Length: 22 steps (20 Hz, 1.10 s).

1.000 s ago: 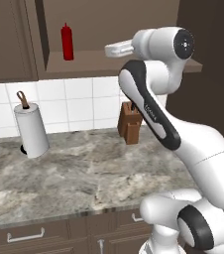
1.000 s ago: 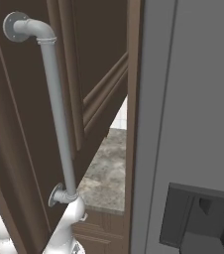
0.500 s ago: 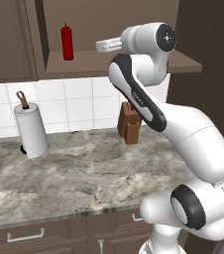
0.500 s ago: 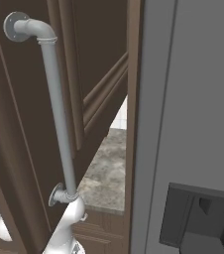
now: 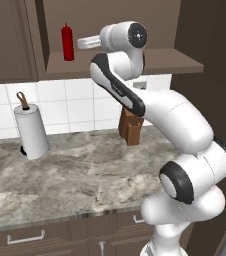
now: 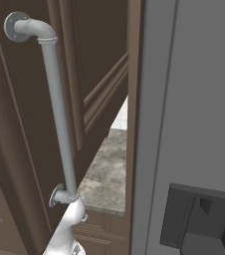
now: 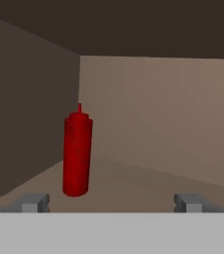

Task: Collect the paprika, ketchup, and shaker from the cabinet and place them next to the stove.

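The gripper [image 7: 111,203] has its fingers spread wide, near the ketchup [image 7: 77,153], ready to fit around it.

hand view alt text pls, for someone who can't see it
A slim red ketchup bottle stands upright on the cabinet shelf, left of center near the side wall. The open gripper points into the niche, short of the bottle and not touching it.

Ketchup [image 7: 77,154] smooth red plastic; cabinet [image 5: 160,61] matt dark wood; counter [image 5: 70,175] polished mottled stone.
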{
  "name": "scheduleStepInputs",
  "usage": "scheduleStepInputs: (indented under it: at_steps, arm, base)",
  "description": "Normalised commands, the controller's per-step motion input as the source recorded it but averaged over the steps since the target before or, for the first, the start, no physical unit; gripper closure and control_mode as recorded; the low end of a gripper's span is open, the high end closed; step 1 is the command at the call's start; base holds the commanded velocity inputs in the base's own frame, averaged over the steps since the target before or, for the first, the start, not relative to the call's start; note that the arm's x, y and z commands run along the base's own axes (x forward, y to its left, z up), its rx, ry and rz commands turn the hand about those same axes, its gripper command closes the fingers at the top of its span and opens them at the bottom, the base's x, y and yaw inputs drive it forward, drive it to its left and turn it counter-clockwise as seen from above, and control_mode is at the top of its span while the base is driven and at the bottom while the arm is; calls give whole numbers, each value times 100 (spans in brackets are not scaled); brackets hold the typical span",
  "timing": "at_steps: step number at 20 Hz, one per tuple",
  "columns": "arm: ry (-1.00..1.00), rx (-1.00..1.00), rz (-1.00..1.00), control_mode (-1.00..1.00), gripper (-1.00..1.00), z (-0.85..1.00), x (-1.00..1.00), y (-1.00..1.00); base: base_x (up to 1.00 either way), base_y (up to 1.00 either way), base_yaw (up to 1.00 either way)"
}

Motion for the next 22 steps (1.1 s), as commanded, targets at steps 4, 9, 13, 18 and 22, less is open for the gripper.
scheduleStepInputs:
  at_steps: [4,9,13,18,22]
  arm:
    - [0,0,0,-100,-100,0,42,48]
    - [0,0,0,-100,-100,0,12,19]
    - [0,0,0,-100,-100,0,28,24]
    - [0,1,0,-100,-100,0,23,5]
    - [0,0,0,-100,-100,0,24,12]
  base:
    - [0,0,0]
    - [0,0,0]
    - [0,0,0]
    - [0,0,0]
    - [0,0,0]
